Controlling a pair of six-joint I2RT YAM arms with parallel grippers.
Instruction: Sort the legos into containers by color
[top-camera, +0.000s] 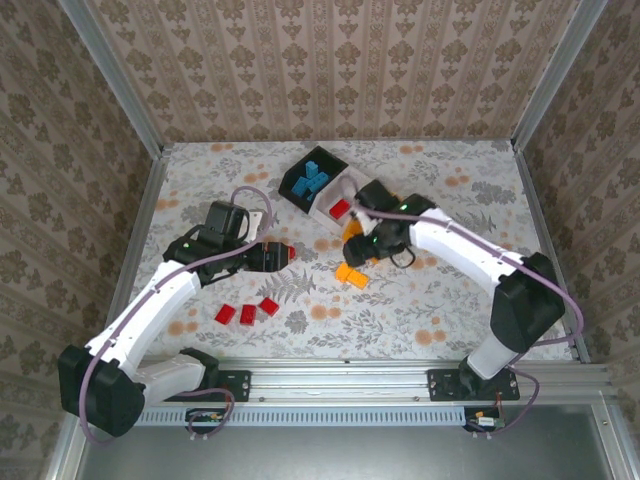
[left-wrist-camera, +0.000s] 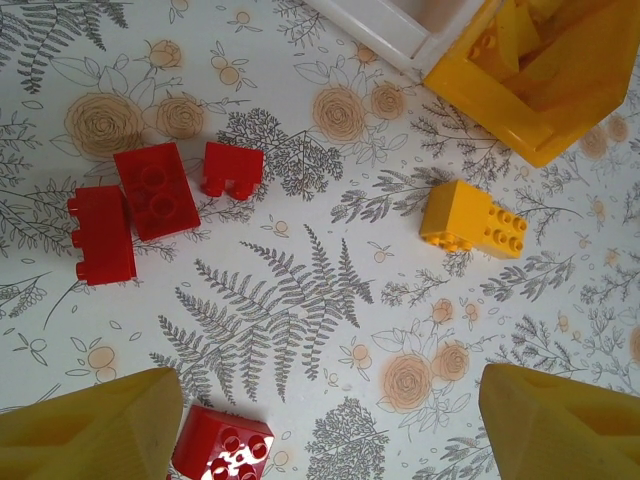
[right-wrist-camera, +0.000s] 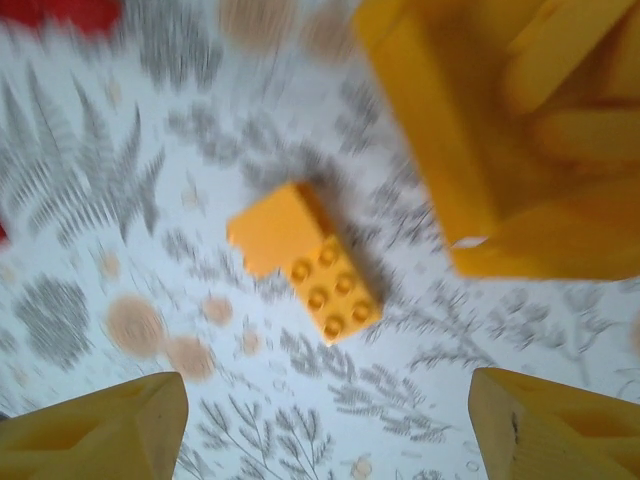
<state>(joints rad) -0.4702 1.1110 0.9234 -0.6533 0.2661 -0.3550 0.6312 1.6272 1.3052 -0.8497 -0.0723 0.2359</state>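
Legos in three colours, partly sorted. From above, blue bricks (top-camera: 312, 180) sit in the black bin (top-camera: 292, 172), and one red brick (top-camera: 340, 209) lies in the white bin (top-camera: 322, 216) next to it. The orange bin (left-wrist-camera: 500, 100) stands at the end of the row, touching the white one.

A loose orange brick (right-wrist-camera: 305, 258) lies on the flowered table (top-camera: 440, 290) just beside the orange bin, studs facing sideways. The right gripper (right-wrist-camera: 325, 420) hangs above it with its fingers spread wide and nothing between them. This view is blurred.

Three red bricks (left-wrist-camera: 150, 200) lie close together on the near left of the table. Three more red bricks sit under the left gripper (left-wrist-camera: 330, 420). This gripper is also wide open and holds nothing.

The step in hand looks like picking up the orange brick with the right arm. To do it well:
- Centre the brick between the fingers, because it now sits towards the left one.
- Turn the wrist so the pads meet the brick's flat long sides, not a corner.
- Descend without nudging the bin wall.
- Lift the brick clear of the rim before moving over the orange bin.

The left arm should hold back from the bins to avoid crossing paths with the right arm.
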